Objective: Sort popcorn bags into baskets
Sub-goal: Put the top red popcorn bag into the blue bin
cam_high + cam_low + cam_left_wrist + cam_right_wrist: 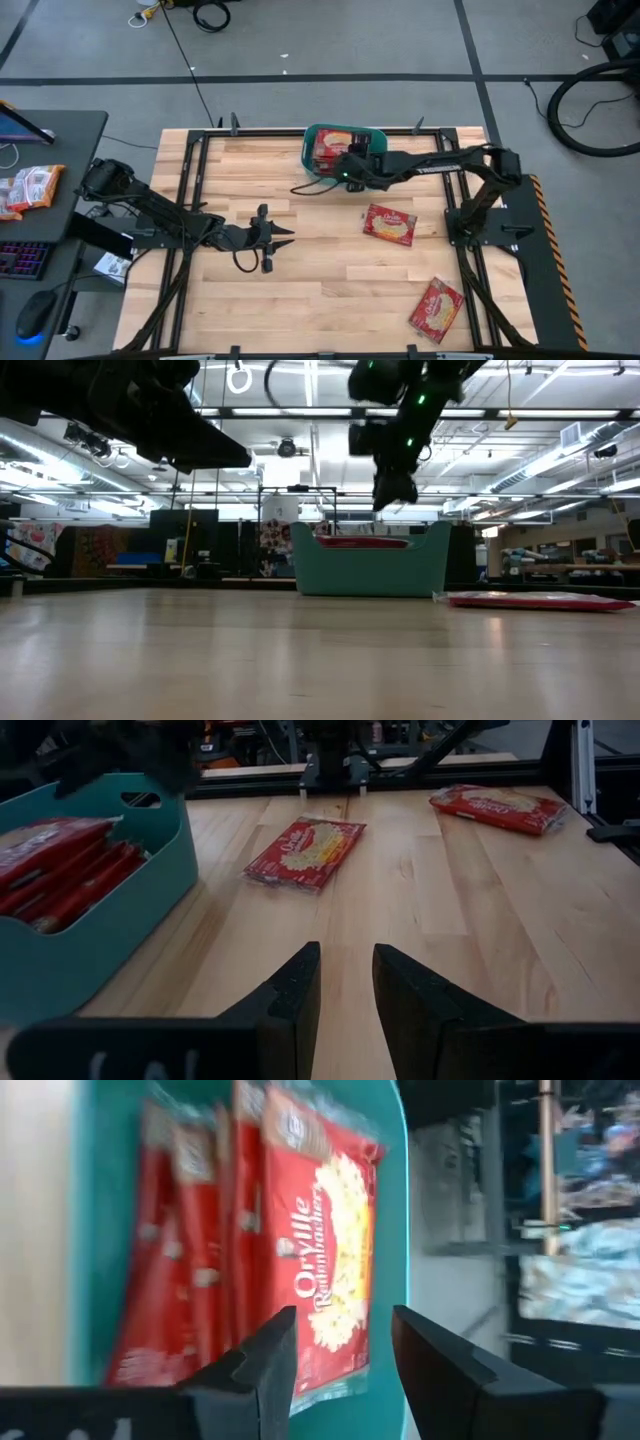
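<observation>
From above, the teal plastic rectangular tub (312,140) sits at the wooden table's (330,290) far edge with red popcorn packets (332,146) inside; the right gripper (345,166) hangs over its near rim. Two more flat red packets lie on the boards, one mid-table (389,224), one near the front right corner (437,308). The left gripper (282,237) hovers mid-table

At table height, the tub (370,570) stands beneath the right gripper (394,488)

Left wrist: fingers (290,995) apart, empty

Right wrist: fingers (262,1355) apart, empty, above packets (325,1250) in the tub
</observation>
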{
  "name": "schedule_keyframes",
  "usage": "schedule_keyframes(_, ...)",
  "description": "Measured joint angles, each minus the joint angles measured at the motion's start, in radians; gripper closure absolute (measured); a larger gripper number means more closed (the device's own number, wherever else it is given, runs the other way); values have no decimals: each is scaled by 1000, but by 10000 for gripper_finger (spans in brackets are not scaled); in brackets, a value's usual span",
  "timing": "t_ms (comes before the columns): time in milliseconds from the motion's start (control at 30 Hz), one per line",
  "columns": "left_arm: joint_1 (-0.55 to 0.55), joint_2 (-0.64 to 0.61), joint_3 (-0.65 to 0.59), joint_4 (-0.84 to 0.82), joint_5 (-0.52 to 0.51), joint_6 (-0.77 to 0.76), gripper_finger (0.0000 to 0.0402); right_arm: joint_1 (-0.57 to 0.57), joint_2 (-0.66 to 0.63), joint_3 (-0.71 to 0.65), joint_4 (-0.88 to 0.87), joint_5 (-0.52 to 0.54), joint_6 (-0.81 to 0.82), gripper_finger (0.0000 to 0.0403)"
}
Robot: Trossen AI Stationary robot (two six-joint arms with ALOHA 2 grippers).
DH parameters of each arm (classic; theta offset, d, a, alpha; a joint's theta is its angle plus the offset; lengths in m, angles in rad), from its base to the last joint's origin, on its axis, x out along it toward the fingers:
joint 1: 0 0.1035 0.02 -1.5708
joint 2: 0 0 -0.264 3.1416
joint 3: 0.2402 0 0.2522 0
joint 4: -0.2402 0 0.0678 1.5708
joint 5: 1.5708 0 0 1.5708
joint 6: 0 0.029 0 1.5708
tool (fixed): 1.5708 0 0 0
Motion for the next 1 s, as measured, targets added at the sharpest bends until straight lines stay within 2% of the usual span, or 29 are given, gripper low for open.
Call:
schedule_keyframes(167,0,0,0,-16,0,0,301,88,-88,0,-120,-125,170,236)
schedule_keyframes(333,0,0,0,-15,0,-1,301,194,-122,0,-250,-171,373,236)
schedule_keyframes(500,0,0,0,-15,0,-18,301,323,-87,0,-324,-190,516,236)
schedule_keyframes(633,-1,0,0,-15,3,-19,301,416,-70,-44,-297,-138,582,237)
schedule_keyframes(767,-7,0,0,-15,3,-19,301,480,-69,-126,-275,-142,670,237)
schedule_keyframes(1000,-10,0,0,-15,3,-18,301,543,-68,-256,-270,-251,798,226)
